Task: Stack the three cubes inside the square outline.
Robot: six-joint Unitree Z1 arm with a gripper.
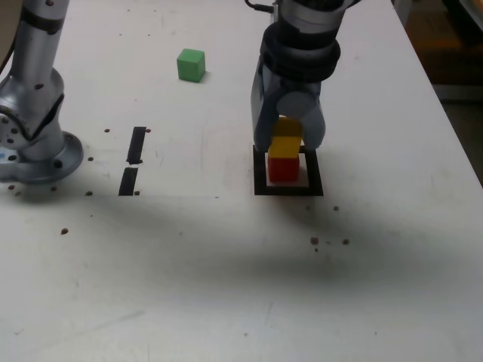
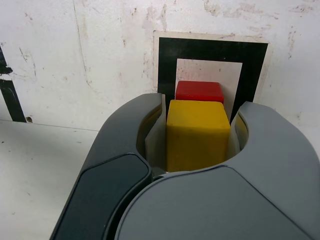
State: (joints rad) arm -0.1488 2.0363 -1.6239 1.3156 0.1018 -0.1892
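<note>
Pincer (image 1: 287, 145) clamped on yellow cube (image 2: 197, 134), atop red cube (image 1: 284, 169)

White tabletop (image 1: 226, 286) – scuffed, two short black tape strips (image 1: 133, 160), scattered dark crumbs (image 1: 329, 242)

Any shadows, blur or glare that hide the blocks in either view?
Exterior view: a soft shadow falls in front of the black square; the red block and green block stay clear, only slightly soft. Wrist view: the yellow block is sharp, without glare.
</note>
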